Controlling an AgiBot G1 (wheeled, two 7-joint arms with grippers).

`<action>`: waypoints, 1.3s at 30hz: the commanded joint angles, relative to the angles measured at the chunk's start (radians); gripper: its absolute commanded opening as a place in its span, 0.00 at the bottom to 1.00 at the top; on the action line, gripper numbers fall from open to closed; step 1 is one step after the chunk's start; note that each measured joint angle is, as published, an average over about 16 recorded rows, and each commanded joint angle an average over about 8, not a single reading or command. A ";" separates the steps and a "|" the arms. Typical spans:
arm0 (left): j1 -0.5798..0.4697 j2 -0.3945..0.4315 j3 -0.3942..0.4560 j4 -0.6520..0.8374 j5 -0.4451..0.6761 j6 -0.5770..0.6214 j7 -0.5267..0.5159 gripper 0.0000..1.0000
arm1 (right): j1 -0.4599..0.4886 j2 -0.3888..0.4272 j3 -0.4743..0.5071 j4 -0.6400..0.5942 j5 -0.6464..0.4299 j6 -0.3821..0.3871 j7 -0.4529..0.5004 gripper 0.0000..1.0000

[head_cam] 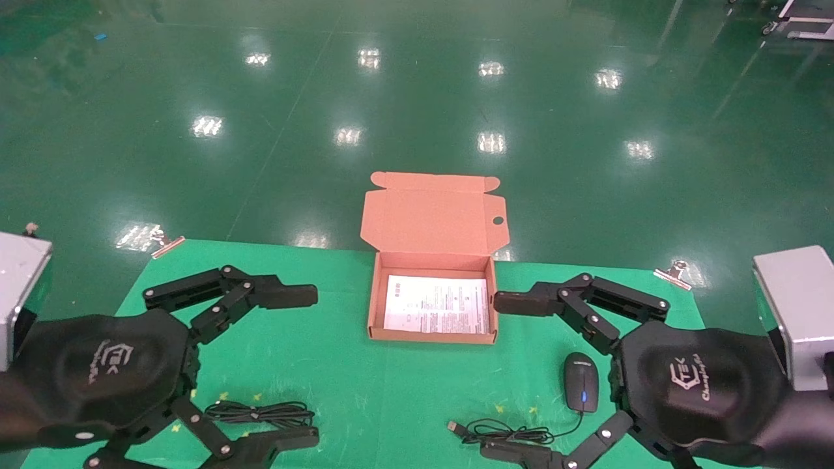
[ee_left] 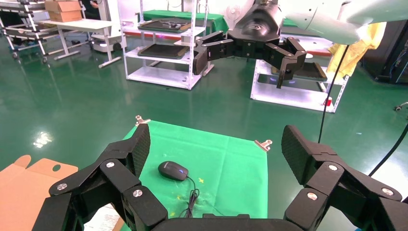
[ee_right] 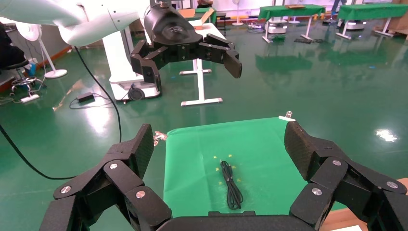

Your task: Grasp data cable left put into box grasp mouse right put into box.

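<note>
The salmon-brown box stands open at the middle back of the green cloth, its lid folded back and a white printed sheet inside. The data cable, a narrow black looped bundle, lies front left; it also shows in the right wrist view. The black mouse with a blue-lit wheel lies front right, its cord and USB plug trailing left; it also shows in the left wrist view. My left gripper hovers open above the cable. My right gripper hovers open beside the mouse. Both are empty.
The green cloth is held by metal clips at its back corners. Silver blocks stand at the far left and the far right. Glossy green floor lies beyond the cloth. Racks and tables stand far off in the wrist views.
</note>
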 commanded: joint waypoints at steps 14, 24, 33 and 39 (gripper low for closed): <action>0.000 0.000 0.000 0.000 0.000 0.000 0.000 1.00 | 0.000 0.000 0.000 0.000 0.000 0.000 0.000 1.00; -0.004 0.002 0.002 0.001 0.006 -0.003 0.003 1.00 | 0.000 0.000 0.001 0.000 0.000 0.000 -0.001 1.00; -0.103 0.016 0.061 -0.003 0.147 0.023 0.000 1.00 | 0.101 0.000 -0.054 0.030 -0.166 -0.025 -0.033 1.00; -0.198 0.033 0.126 0.002 0.281 0.046 -0.033 1.00 | 0.246 -0.037 -0.141 0.054 -0.366 -0.056 -0.060 1.00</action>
